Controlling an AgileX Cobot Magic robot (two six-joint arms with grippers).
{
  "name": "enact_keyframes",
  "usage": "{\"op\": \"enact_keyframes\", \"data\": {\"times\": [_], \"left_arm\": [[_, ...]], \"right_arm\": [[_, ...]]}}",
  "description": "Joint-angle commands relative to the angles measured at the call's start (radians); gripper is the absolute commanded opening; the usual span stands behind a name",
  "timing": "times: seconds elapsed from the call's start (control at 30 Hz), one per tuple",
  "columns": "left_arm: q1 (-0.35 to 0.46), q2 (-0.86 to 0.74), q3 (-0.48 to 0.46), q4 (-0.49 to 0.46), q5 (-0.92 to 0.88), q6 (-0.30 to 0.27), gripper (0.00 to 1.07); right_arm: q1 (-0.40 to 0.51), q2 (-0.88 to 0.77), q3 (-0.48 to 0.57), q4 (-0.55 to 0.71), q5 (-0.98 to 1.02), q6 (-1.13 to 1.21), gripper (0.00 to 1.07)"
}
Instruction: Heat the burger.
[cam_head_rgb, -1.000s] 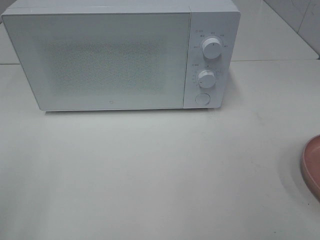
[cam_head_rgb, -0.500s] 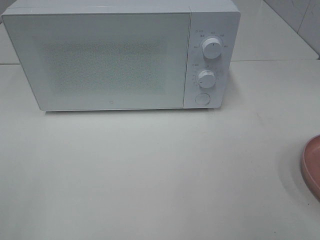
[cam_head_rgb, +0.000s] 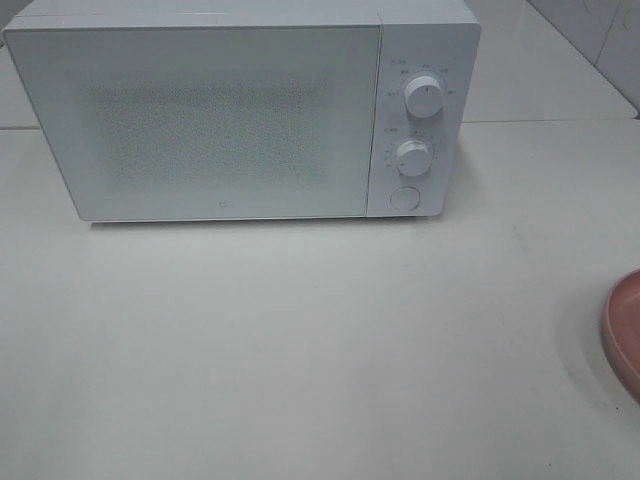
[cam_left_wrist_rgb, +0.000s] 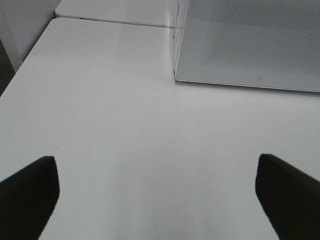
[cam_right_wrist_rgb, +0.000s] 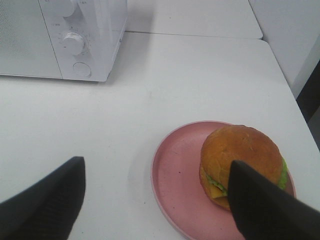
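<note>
Burger (cam_right_wrist_rgb: 241, 161) sits on the pink plate (cam_right_wrist_rgb: 175, 175) directly under and ahead of the right gripper (cam_right_wrist_rgb: 152, 200), closer to one finger (cam_right_wrist_rgb: 265, 210) than to the other, so the gripper is not yet centred on it. Both of that gripper's fingers stand wide apart with nothing between them. The left gripper (cam_left_wrist_rgb: 157, 192) is spread fully too, empty, hovering over bare desk (cam_left_wrist_rgb: 125, 115) with the microwave (cam_left_wrist_rgb: 250, 45) ahead of it and off to one side.

The microwave door (cam_head_rgb: 200, 120) is shut, so by my reading nothing of the task is done yet: the door must come open before the burger can go in. Two dials (cam_head_rgb: 424, 98) and a round button (cam_head_rgb: 404, 197) sit on the panel at the door's right edge.

Risks from here, as I judge them:
- The bun looks glossy and rounded, so a grip taken too high could slip off, and one taken too hard could squash the layers (lettuce and cheese already poke out at the side).
- A descent with the gripper off-centre could drive the near finger onto the bun or catch the plate rim and tip it.
- Carrying the burger over before the door is open would leave it nowhere to go.
</note>
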Motion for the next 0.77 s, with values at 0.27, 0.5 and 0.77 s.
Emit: {"op": "enact_keyframes", "data": {"times": [0.27,0.5,0.77], "left_arm": [[0.000,-0.019,0.004,-0.009,0.002,-0.006,1.00],[0.000,-0.019,0.004,-0.009,0.002,-0.006,1.00],[0.000,-0.019,0.004,-0.009,0.002,-0.006,1.00]], "right_arm": [[-0.005,-0.024,0.002,0.004,-0.014,-0.009,0.74],[-0.005,-0.024,0.002,0.004,-0.014,-0.009,0.74],[-0.005,-0.024,0.002,0.004,-0.014,-0.009,0.74]]}}
